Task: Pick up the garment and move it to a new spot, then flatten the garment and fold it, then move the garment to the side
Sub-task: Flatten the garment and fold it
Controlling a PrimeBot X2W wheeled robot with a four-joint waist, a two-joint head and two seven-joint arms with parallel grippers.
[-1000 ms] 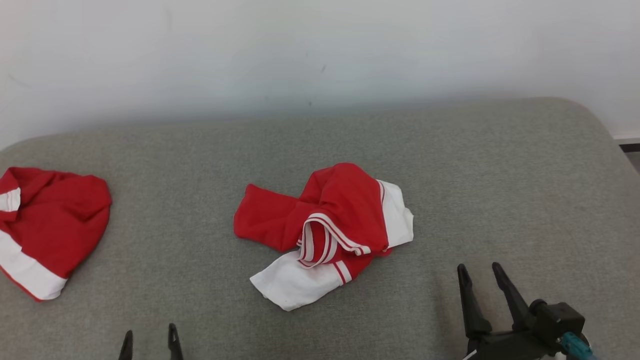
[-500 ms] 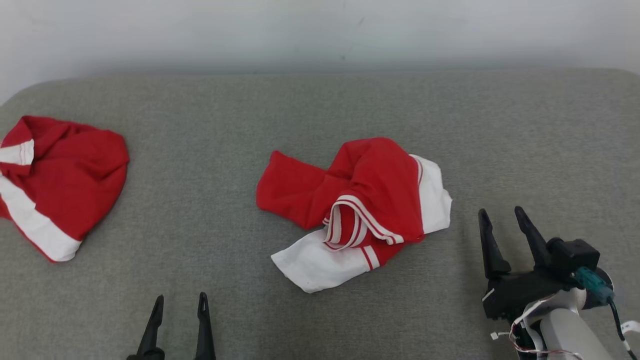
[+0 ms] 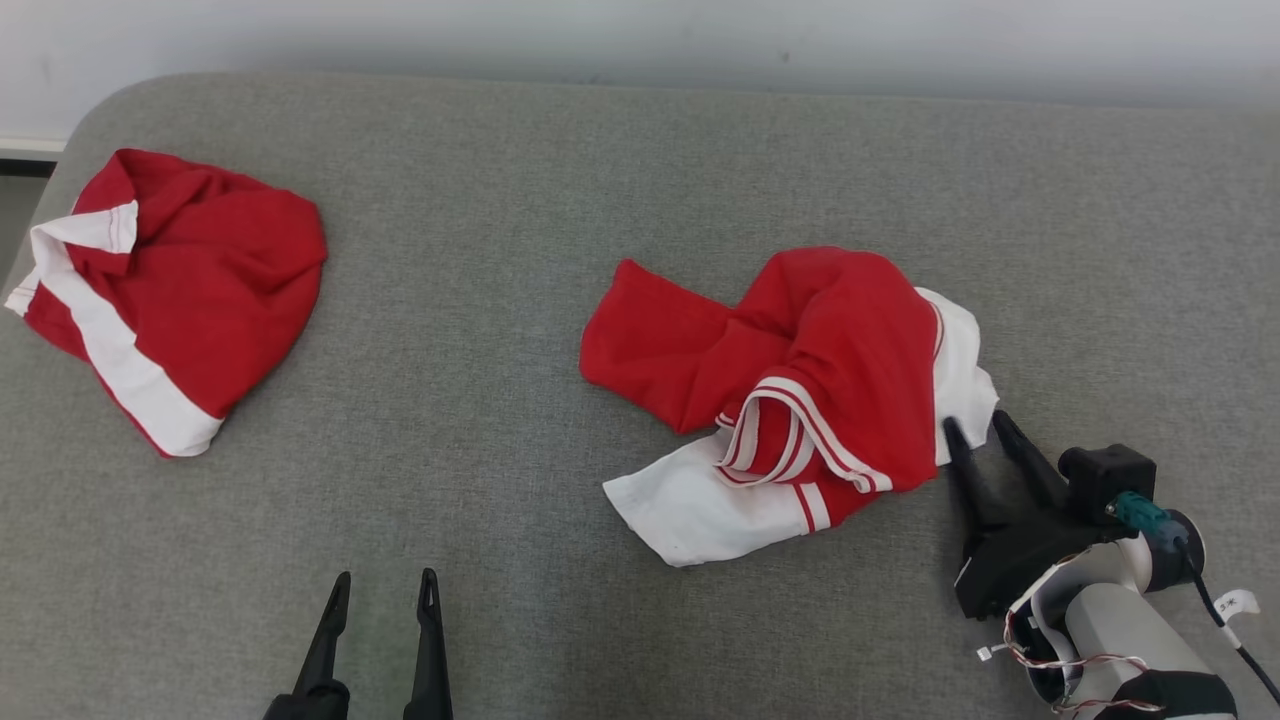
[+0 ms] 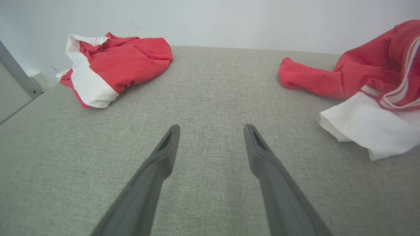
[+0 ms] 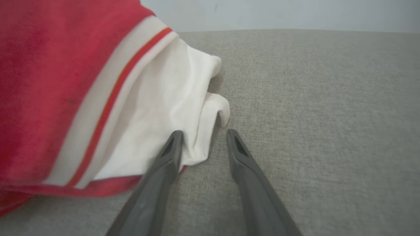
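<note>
Head view: the red and white garment point(image 3: 800, 390) lies crumpled on the grey surface point(image 3: 500, 250), a little right of the middle, with a white panel spread toward me and a striped band folded over its top. My right gripper point(image 3: 975, 422) sits at the garment's right edge, its tips right against the white cloth there. The fingers stand apart and nothing is pinched between them. My left gripper point(image 3: 385, 580) hovers at the bottom of the picture, well apart from the garment, with its jaws spread and empty. A second garment point(image 3: 180, 290), also red with a white band, lies bunched near the far left corner. The pale wall point(image 3: 640, 30) runs behind the surface.

Left wrist view: my left gripper point(image 4: 211, 127) points across bare grey surface point(image 4: 210, 82), its two fingers wide apart and holding nothing. The garment point(image 4: 361, 75) lies off to the right, and the second garment point(image 4: 124, 62) is further away on the left.

Right wrist view: my right gripper point(image 5: 204, 131) is down at the garment point(image 5: 65, 82). One finger overlaps the white hem, and a small white fold sits just past the gap between the tips. The jaws are parted, not clamped on the cloth. The picture is slightly blurred, so I cannot tell whether that finger presses on the fabric.
</note>
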